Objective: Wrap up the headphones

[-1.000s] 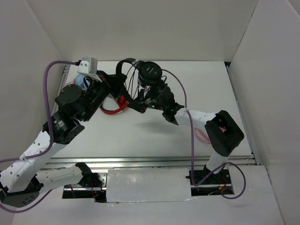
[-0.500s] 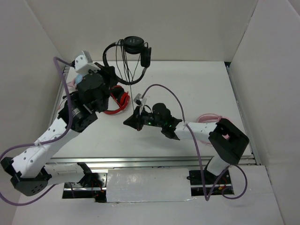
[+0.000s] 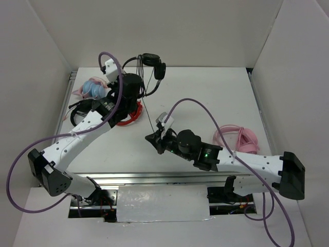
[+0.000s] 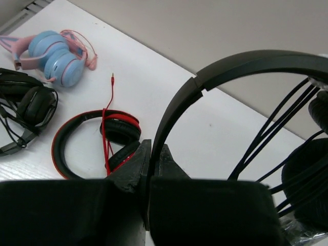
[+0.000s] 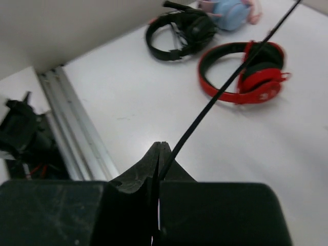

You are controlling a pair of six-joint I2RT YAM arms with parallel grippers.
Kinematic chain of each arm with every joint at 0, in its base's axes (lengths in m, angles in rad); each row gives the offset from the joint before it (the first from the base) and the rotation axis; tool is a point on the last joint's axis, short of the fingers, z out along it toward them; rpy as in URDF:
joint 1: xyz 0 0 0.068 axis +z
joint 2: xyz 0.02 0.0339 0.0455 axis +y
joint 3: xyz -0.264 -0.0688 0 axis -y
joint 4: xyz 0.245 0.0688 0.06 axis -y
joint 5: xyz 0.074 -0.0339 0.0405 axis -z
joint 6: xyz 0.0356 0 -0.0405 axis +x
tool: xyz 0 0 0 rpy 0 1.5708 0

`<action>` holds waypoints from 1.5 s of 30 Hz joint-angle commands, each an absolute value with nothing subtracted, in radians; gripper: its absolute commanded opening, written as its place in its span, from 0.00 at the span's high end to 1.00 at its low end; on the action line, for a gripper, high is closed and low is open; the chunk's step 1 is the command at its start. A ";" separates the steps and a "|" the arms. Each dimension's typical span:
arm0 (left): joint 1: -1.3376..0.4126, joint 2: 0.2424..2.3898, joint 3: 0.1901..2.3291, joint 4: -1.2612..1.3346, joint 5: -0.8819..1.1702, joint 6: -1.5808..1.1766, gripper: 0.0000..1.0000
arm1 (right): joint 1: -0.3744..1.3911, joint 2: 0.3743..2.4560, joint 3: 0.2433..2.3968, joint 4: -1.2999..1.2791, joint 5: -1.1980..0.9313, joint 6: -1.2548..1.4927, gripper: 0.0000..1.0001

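I had my left fingers [image 4: 143, 155] clamped on the headphones [image 4: 246, 64] at the headband, above the tabletop [image 4: 205, 133] — my right fingers [image 5: 154, 157] were pinched shut on their taut cable [image 5: 225, 84].

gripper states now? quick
Left gripper: closed on the headband of the headphones.
Right gripper: closed, pinching the headphones' cable.
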State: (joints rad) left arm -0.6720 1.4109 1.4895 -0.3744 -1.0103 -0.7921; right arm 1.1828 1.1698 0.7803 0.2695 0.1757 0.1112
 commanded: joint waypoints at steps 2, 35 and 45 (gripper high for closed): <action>-0.649 1.399 1.396 -0.250 -0.914 -0.813 1.00 | 1.152 1.114 0.899 0.043 0.353 -0.039 1.00; -0.750 1.273 0.687 -0.061 -0.259 -0.528 1.00 | 0.762 1.545 1.270 -0.262 0.049 -0.520 0.93; -0.732 1.451 0.696 -0.072 -0.275 -0.551 1.00 | 0.703 1.652 1.281 -0.311 -0.038 -0.509 1.00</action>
